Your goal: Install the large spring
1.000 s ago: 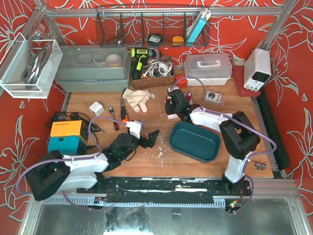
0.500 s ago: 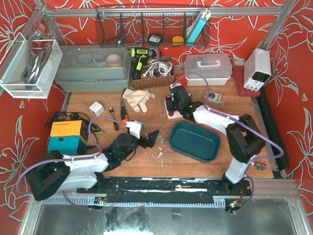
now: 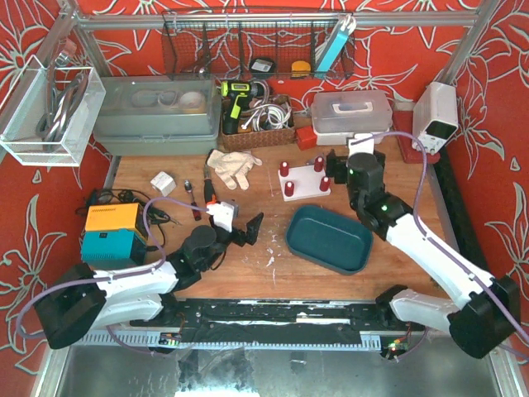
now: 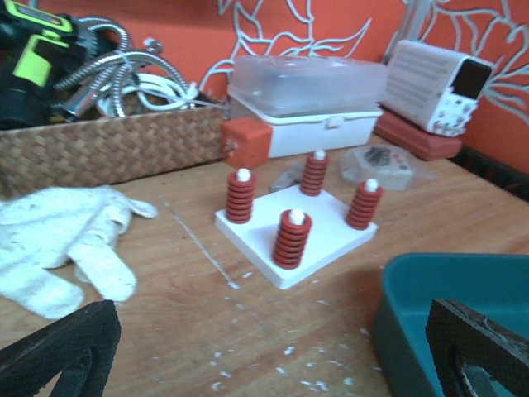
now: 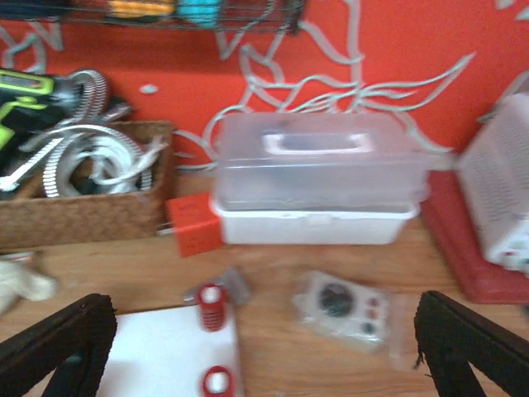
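A white base plate [image 3: 306, 179] [image 4: 318, 223] carries four red springs, each standing on a peg. The large spring [image 4: 291, 238] [image 3: 289, 188] on the near-left peg looks the widest of them. My right gripper [image 3: 355, 155] [image 5: 264, 351] is open and empty, to the right of the plate and apart from it. In its wrist view only the plate's corner [image 5: 165, 356] and two springs show, blurred. My left gripper [image 3: 248, 227] [image 4: 264, 364] is open and empty, well above the table in front of the plate.
A teal bin [image 3: 329, 239] [image 4: 450, 310] lies right of my left gripper. A white glove [image 3: 232, 167] [image 4: 62, 236] lies left of the plate. Behind it are a wicker basket [image 3: 254, 132], an orange block [image 5: 192, 225], a clear lidded box [image 3: 350, 116] and a bagged part [image 5: 351, 310].
My right gripper opened and drew back to the right, off the plate. All four springs on the plate now show. The left arm has barely shifted.
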